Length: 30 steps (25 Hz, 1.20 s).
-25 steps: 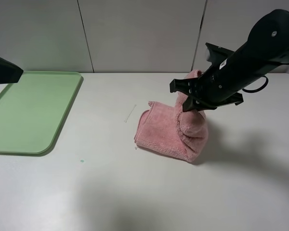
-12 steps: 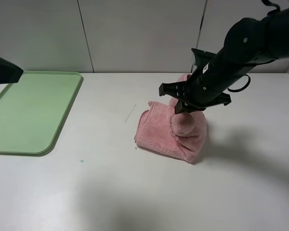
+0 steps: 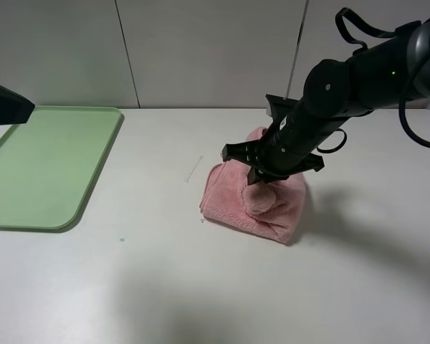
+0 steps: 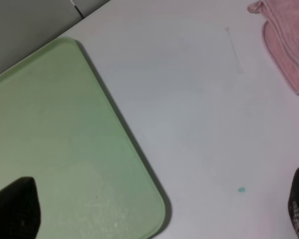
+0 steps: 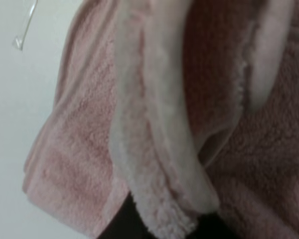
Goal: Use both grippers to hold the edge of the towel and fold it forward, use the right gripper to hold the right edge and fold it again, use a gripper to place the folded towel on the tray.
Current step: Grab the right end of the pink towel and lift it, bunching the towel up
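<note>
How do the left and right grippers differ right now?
The left gripper is open and holds nothing; the right gripper is shut on a raised fold of the pink towel. The left gripper hangs over the light-green tray; the right gripper is down at the towel, well away from the tray. Shared: both are black pincers.

Tips of right hand buried in towel folds, grip point hidden. Right wrist view blurry, fingers just a dark patch at the edge. Only two corner bits of left hand show. Frame edge cuts tray. Can't identify teal speck on bench.
</note>
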Available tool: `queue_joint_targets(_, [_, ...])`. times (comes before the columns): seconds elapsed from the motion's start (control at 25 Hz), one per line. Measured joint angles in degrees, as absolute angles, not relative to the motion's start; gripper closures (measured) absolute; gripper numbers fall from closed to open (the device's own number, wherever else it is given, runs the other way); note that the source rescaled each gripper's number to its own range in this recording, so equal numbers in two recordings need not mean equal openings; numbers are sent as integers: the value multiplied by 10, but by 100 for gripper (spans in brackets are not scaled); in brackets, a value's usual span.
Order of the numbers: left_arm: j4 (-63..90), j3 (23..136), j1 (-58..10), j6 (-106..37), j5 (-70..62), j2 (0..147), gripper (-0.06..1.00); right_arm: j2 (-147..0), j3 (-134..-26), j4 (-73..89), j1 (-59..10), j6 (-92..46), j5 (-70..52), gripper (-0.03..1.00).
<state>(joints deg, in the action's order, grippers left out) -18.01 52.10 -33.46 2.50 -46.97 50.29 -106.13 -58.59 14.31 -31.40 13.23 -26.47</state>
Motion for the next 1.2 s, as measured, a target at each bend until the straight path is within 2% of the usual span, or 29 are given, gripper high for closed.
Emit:
queue_joint_targets(0.32, [-180, 521, -335, 25, -470, 503, -5, -1066, -586, 141, -331, 132, -229, 89])
queue_joint_targets(0.4, [-180, 521, -335, 25, -470, 503, -5, -1066, -586, 141, -334, 128, -225, 85])
queue_joint_targets(0.48, [-180, 521, -335, 25, -470, 503, -5, -1066, -586, 141, -336, 119, -216, 68])
queue_joint_targets(0.56, [-180, 521, -335, 25, -470, 503, -5, -1066, -586, 141, -337, 105, -207, 31])
queue_joint_targets(0.6, [-180, 521, -335, 25, -470, 503, -5, -1066, -586, 141, -338, 100, -203, 19])
queue_joint_targets(0.64, [-180, 521, -335, 25, -470, 503, -5, -1066, -586, 143, -338, 98, -200, 10])
queue_joint_targets(0.72, [-180, 521, -335, 25, -470, 503, -5, -1066, -586, 143, -341, 94, -189, 1])
queue_joint_targets(0.88, [-180, 521, -335, 25, -470, 503, -5, -1066, -586, 149, -342, 92, -185, -3])
queue_joint_targets(1.2, [-180, 521, -335, 25, -470, 503, -5, -1048, -586, 160, -358, 91, -174, -3])
